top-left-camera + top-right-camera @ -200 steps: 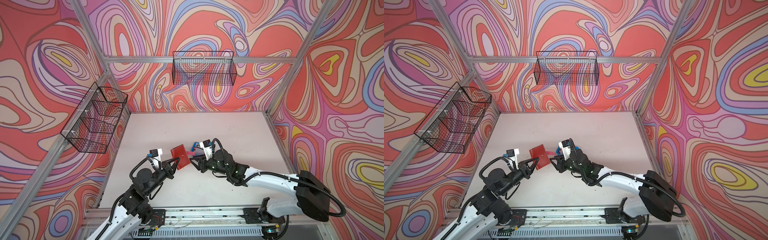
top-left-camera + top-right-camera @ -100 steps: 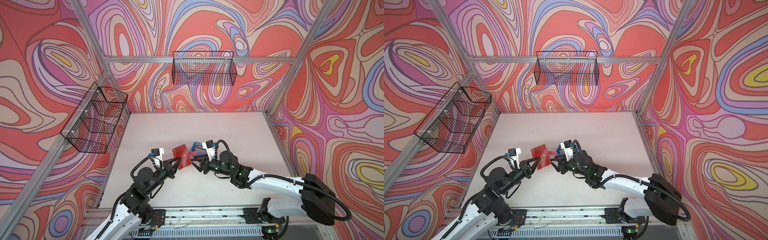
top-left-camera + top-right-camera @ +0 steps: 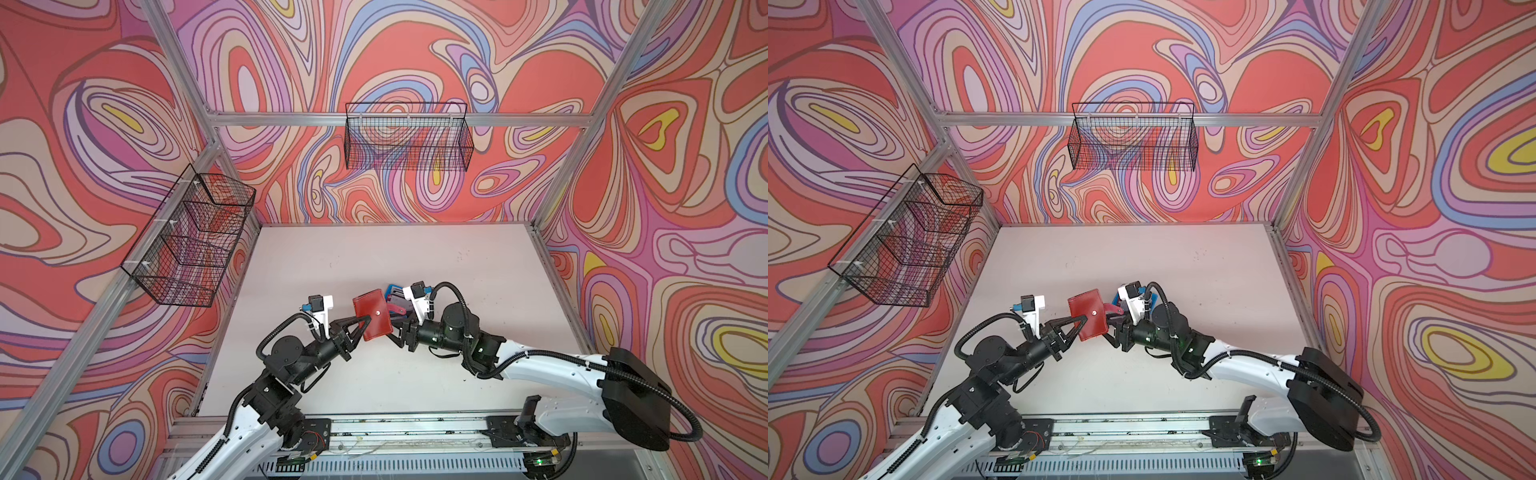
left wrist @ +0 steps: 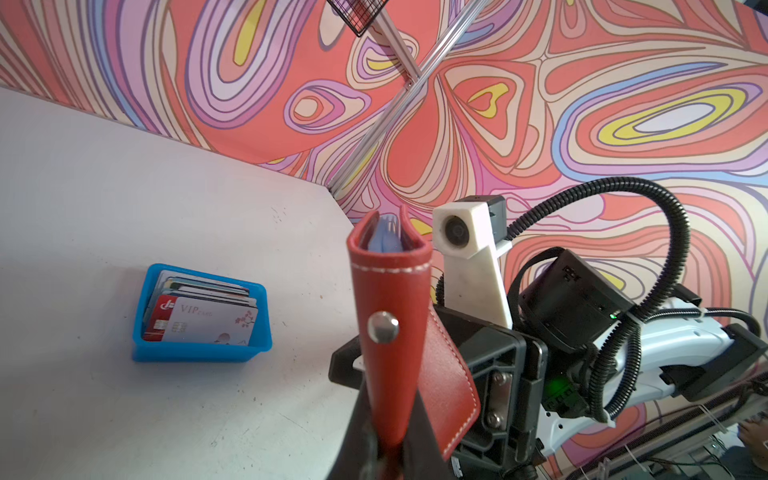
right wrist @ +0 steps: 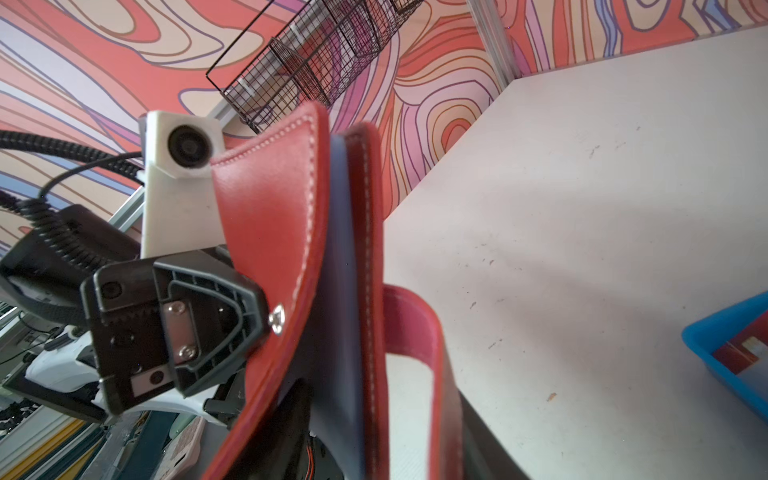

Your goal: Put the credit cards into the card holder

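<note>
Clamping the red leather-like card holder aloft mid-table in our left gripper, we do not yet grip it with our right gripper; a hard tug could wrench it free. White plastic credit cards sit in the blue tray.

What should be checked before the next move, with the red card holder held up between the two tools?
1. Hold: left tool shut on card holder: ok.
2. Closure: strap unsnapped and hanging loose: ok.
3. Opening: covers spread enough for a card: not ok; the sleeves barely show.
4. Second grip: right tool gripping a cover: not ok; its jaws straddle the holder's edge.
5. Supply: credit cards within reach in the blue tray: ok.
6. Card in a tool: not ok, none picked.
</note>
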You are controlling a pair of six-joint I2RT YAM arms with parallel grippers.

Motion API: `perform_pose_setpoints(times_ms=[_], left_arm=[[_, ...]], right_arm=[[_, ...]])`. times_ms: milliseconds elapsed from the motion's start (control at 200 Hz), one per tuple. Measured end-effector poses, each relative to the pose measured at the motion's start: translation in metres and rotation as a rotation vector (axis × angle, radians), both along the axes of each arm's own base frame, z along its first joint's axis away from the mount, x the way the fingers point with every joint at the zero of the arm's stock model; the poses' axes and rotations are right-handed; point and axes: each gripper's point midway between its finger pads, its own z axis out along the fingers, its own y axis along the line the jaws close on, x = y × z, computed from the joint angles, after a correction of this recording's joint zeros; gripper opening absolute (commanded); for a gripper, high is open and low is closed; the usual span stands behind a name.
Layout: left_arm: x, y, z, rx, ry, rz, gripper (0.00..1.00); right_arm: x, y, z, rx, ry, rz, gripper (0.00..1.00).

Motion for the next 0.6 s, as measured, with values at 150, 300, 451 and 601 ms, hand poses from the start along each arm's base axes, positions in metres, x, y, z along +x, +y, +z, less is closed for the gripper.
perform_pose_setpoints(times_ms=[150,300,451,601], left_arm=[[-0.001,-0.013,-0.004,-0.004,0.019,-0.067,0.00],[0.001,-0.015,-0.004,-0.005,0.020,-0.074,0.01],[0.002,-0.014,-0.004,0.003,0.018,-0.068,0.15],[0.003,-0.013,-0.004,0.029,0.026,-0.060,0.44]], right_arm=[[-0.009,-0.007,0.003,0.023,-0.014,0.020,0.27],[-0.011,-0.008,0.009,0.041,-0.017,0.026,0.03],[-0.012,-0.008,0.011,0.044,-0.018,0.028,0.00],[-0.009,-0.009,0.010,0.040,-0.023,0.011,0.00]])
